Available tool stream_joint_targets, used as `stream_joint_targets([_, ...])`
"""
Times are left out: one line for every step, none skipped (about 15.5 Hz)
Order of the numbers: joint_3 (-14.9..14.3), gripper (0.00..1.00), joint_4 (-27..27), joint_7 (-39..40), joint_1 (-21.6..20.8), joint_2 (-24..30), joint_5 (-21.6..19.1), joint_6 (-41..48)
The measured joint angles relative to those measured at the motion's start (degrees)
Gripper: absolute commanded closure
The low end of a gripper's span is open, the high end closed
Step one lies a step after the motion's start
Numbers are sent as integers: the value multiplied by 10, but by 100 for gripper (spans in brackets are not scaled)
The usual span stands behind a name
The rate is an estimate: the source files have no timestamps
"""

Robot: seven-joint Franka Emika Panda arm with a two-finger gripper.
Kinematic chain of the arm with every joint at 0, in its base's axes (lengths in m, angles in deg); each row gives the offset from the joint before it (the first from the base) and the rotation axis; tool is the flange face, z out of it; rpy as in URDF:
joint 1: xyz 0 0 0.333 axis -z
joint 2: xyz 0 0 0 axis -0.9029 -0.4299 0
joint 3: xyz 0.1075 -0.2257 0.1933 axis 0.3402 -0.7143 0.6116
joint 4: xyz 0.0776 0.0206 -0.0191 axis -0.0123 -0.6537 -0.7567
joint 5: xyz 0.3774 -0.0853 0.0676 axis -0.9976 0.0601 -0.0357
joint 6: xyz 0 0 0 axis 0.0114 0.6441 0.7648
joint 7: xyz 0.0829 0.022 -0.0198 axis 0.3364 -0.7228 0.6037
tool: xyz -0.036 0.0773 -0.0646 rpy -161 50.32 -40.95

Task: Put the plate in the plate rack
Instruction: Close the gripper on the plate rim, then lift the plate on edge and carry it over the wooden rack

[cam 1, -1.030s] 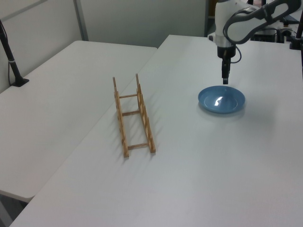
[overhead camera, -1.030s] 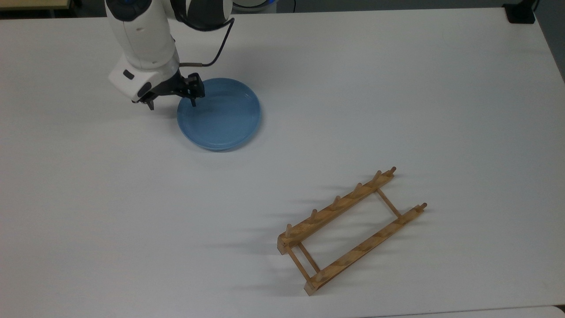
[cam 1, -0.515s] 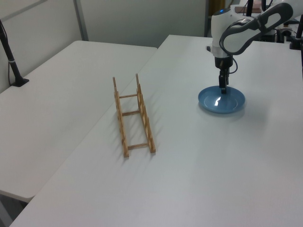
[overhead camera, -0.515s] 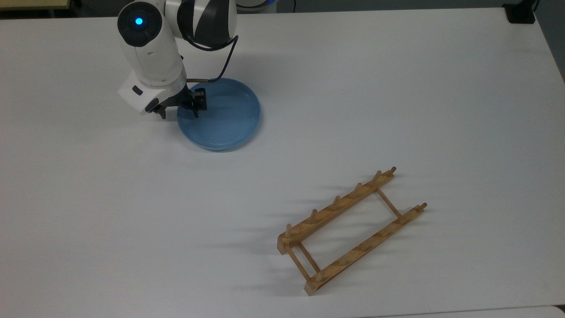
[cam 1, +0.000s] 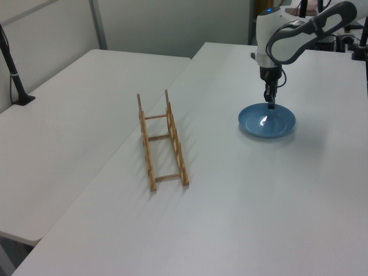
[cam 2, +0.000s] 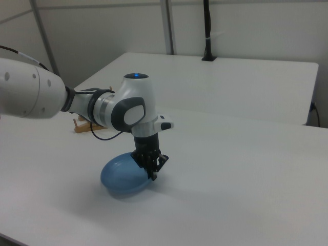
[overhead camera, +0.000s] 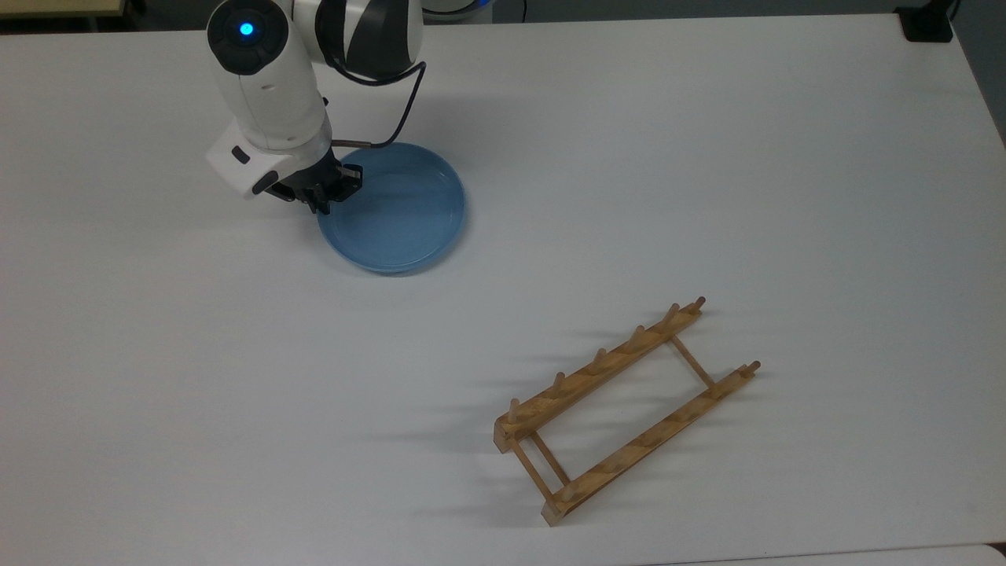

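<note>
One plate [overhead camera: 397,212] and one plate rack [overhead camera: 625,411] are what I have on the white surface [overhead camera: 707,157], and they sit well apart. I see the light-blue plate toward the top view's upper left, with my gripper [overhead camera: 321,200] down at its rim on the top view's left side. The fingers are drawn narrow and appear pinched on the rim, one inside the plate and one outside. In the right view the gripper [cam 2: 152,171] points straight down at the plate's [cam 2: 120,177] right edge, and the plate still lies flat on the surface. In the left view the gripper [cam 1: 270,104] meets the far rim of the plate [cam 1: 267,122]. The wooden plate rack [cam 1: 161,142] lies empty, toward the top view's lower right, its pegs upright along both rails.
</note>
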Motion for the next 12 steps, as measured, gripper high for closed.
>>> stream_joint_targets([1,100,2,0,0,0,0,0])
stream_joint_targets([2,100,4,0,0,0,0,0])
stream_joint_targets([3,100,8,0,0,1,0,0])
stream_joint_targets([3,100,13,0,0,4,0,0])
stream_joint_targets([3,100,20,0,0,11,0,0])
stream_joint_targets([4,100,29,0,0,23,0,1])
stream_joint_targets([6,100,40,-1,0,37,0,11])
stream_joint_targets([10,100,56,-1,0,53,0,30])
stream_joint_targets([17,100,76,-3,0,71,-2,50])
stream_joint_targets([27,100,97,-7,0,86,-7,66])
stream_joint_targets([37,100,118,-13,0,99,-12,75])
stream_joint_targets([51,100,139,-26,-1,109,-12,80])
